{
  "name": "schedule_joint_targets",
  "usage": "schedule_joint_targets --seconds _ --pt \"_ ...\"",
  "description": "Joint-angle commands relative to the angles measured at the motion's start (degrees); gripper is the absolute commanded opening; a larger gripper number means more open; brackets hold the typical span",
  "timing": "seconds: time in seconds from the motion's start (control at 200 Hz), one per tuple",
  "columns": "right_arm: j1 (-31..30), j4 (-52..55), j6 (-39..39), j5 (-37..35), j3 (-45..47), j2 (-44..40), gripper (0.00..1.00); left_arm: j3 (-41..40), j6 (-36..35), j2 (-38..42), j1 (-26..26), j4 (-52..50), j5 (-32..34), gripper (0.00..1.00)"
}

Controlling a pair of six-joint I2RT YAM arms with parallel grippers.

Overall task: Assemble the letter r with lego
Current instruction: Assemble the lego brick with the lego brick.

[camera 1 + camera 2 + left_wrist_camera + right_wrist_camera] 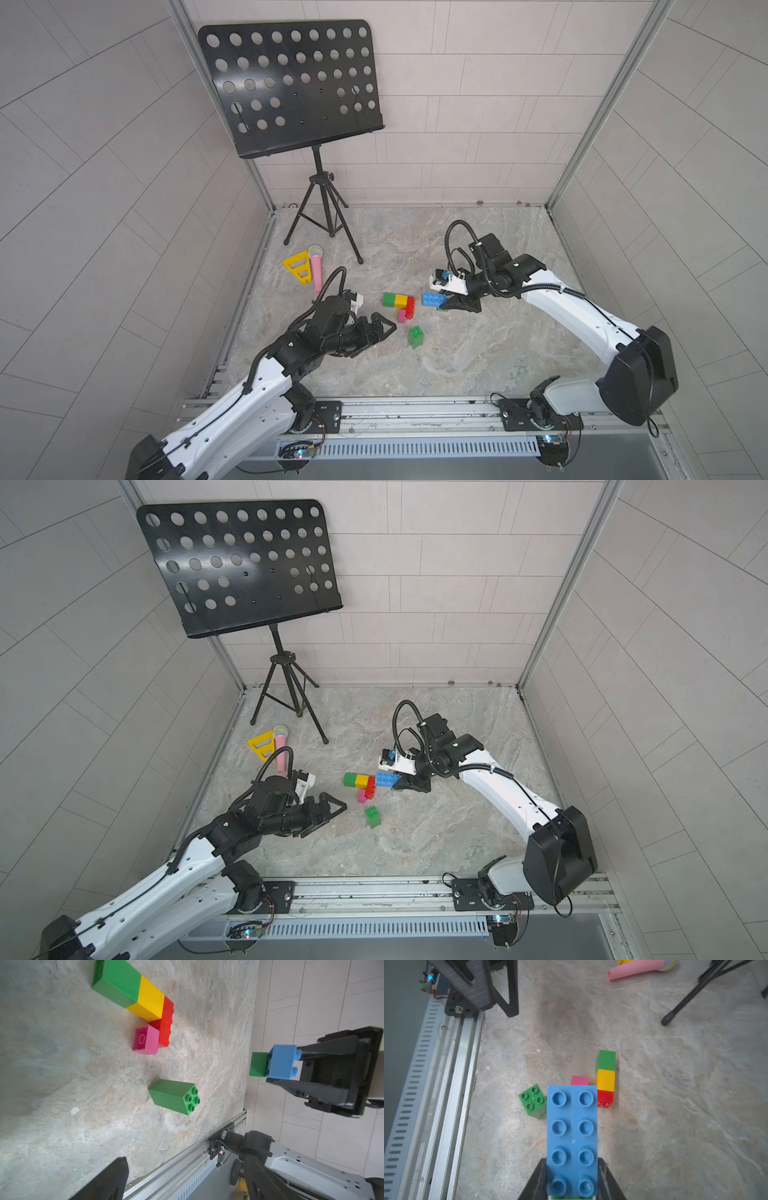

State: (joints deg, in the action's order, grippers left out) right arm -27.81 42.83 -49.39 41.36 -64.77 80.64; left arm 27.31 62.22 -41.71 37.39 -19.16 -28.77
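Now, my right gripper [449, 302] was clamped narrow on one end of the blue brick [432, 298]. Its studs faced up toward the wrist, and most of its length stuck out past the fingers. A small green brick [257, 1064] was clipped to its underside; whether that touched the table [478, 353] I could not tell.

Just beyond the blue brick's free end lay the joined piece [606, 1078], on its side. It ran from the green end brick [388, 299] to the yellow brick [401, 300], then to the long red brick [410, 308] set crosswise, studs facing my blue one. A pink brick [402, 317] sat beside the yellow one against the red one's other half. Near that, a tall green block [414, 336] stood upright alone. My left gripper [382, 337] hung wide and empty across the joined piece from my right, close to the pink brick but apart from it.

As I judged it, the step was to bring the blue pair over to the studs of the tall green block. Holding by one end gave a long lever, so a slow, square approach looked best, with the hollow side turned to meet the studs before pressing. The tall block stood loose and would likely slide. Bracing it with the left gripper seemed wise, pushing straight down on its studs.
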Motion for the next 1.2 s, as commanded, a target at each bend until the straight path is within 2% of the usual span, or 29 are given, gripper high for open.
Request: schedule_joint_targets --seconds 0.0,0.19,0.375,0.565,0.67,0.781,1.041,1.196 --pt "-2.6 3.5 -8.4 1.4 0.6 0.4 0.00 -1.3 5.4 1.2 -0.3 6.6 -2.9 0.92" --pt "-6.0 -4.4 -8.7 -5.1 7.3 -1.8 0.00 -3.6 9.9 0.4 -0.3 12.7 -3.2 0.88" --pt "-8.6 -8.3 -6.0 -9.1 9.1 -1.0 0.00 -4.9 14.5 -2.4 -0.3 20.3 -4.8 0.79" --pt "-10.0 -10.3 -6.0 -10.3 10.0 -0.8 0.00 -6.3 18.1 -8.2 -0.2 27.8 -8.4 0.49" --pt "-10.2 -8.8 -7.0 -10.8 9.0 -0.2 0.00 -8.5 22.5 -10.0 0.1 35.7 -8.3 0.35" --pt "-10.2 -6.9 -8.1 -11.3 7.9 0.5 0.00 -9.1 24.8 -11.3 0.3 39.1 -8.2 0.23" --pt "-11.1 -5.1 -9.1 -11.9 7.2 1.6 0.00 -8.6 26.5 -12.6 0.8 41.3 -8.2 0.09" --pt "-11.8 -4.7 -8.8 -12.2 6.7 2.3 0.00 -8.0 27.1 -14.3 1.9 42.7 -8.2 0.06"
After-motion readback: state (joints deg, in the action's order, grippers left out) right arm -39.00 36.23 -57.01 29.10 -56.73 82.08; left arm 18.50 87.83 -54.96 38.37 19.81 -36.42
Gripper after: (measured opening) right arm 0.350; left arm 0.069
